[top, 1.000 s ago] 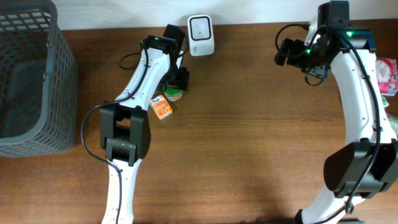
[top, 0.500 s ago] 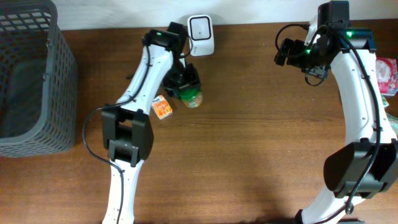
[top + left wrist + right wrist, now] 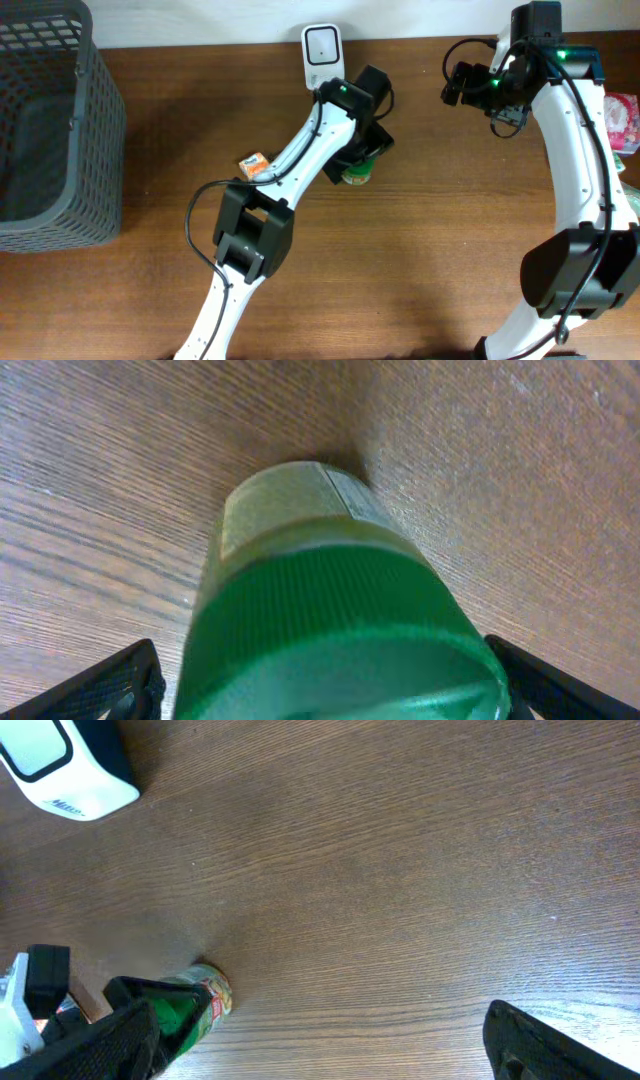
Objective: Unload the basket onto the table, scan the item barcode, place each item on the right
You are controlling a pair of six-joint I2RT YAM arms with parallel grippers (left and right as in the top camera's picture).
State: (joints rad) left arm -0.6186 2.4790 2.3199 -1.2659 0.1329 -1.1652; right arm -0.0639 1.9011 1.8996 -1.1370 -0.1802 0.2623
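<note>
- Jar (image 3: pixel 290 520) with a green ribbed cap sits between the fingers of my left gripper (image 3: pixel 322 675), and its far end looks to rest on the wooden table (image 3: pixel 450 250).
- My left jaws are spread wide, one finger on each side of the cap. There is a clear gap on one side. The other finger lies just beside the cap, and I cannot tell if it touches. I judge this as no clamp.
- My right gripper (image 3: pixel 322 1030) hangs above bare wood with its jaws fully apart and nothing between them. The jar is well off to one side of it.
- The white barcode scanner (image 3: pixel 322 48) stands beyond my left jaws, near the jar but not touching it.
- An orange carton (image 3: pixel 254 165) lies behind my left jaws beside the forearm. A grey basket (image 3: pixel 100 130) is far off on the same side.
- Progress, by my judgement: the jar has been brought near the scanner, but nothing shows a scan. I see no barcode on the jar's visible label, and the jar is not presented to the scanner window.
- What is left: leave the jar on the table and draw my open left gripper away.
</note>
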